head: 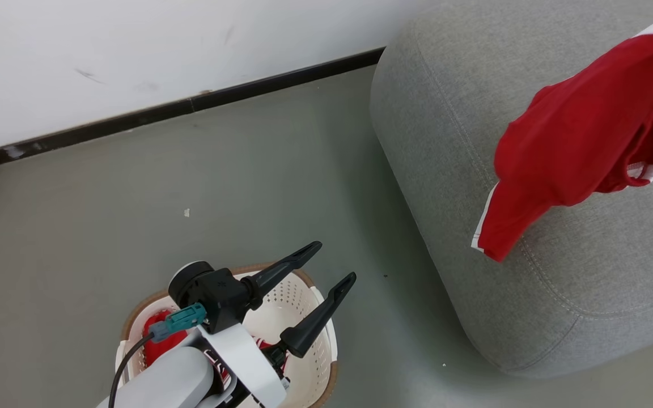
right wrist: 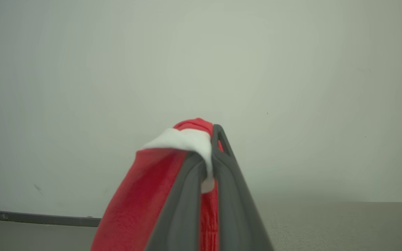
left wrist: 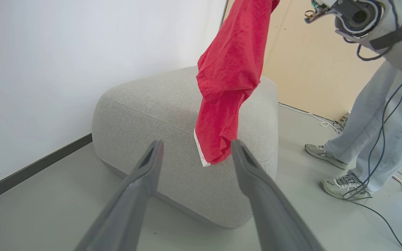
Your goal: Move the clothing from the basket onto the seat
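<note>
Right gripper (right wrist: 210,153) clamped shut on red garment (head: 576,147), dangling it over seat (head: 445,141), likely for drop-off. Left gripper (head: 335,262) wide open, empty, above basket (head: 304,306); second red garment (head: 159,337) inside.

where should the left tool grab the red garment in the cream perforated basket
Likely the bunched red fabric by the basket's left wall, from straight above: the perforated walls close off every side, and the open left tool hangs over the rim.
</note>
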